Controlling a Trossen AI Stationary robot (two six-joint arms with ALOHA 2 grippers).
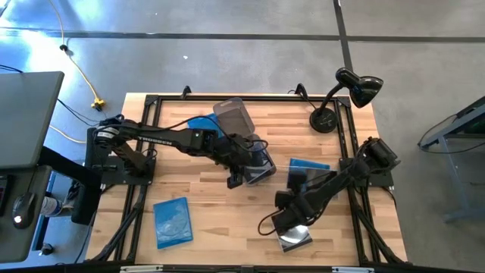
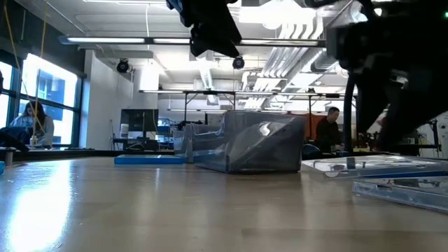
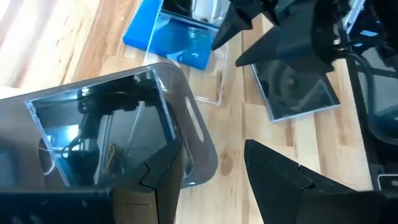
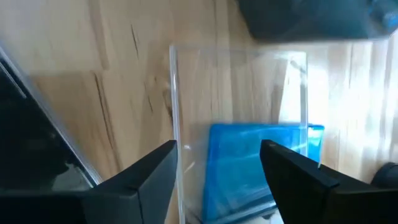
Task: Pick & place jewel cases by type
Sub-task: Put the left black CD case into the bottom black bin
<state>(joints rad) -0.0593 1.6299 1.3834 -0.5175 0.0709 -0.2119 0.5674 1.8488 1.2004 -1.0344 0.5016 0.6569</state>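
both arms reach inward, left claw (image 1: 244,176) and right claw (image 1: 294,199) open.

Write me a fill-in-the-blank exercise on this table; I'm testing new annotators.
1. The lamp is ___.
2. The case lying alone at the high view's lower left is ___.
3. The table holds ___ grey tubs.
4. The right gripper, above a clear case, has its fingers ___.

Missing words: black; blue; two; open.

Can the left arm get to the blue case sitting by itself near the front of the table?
Probably yes. The blue case lies flat on bare wood on the left arm's side with nothing on it. The left end effector is over by the tub.
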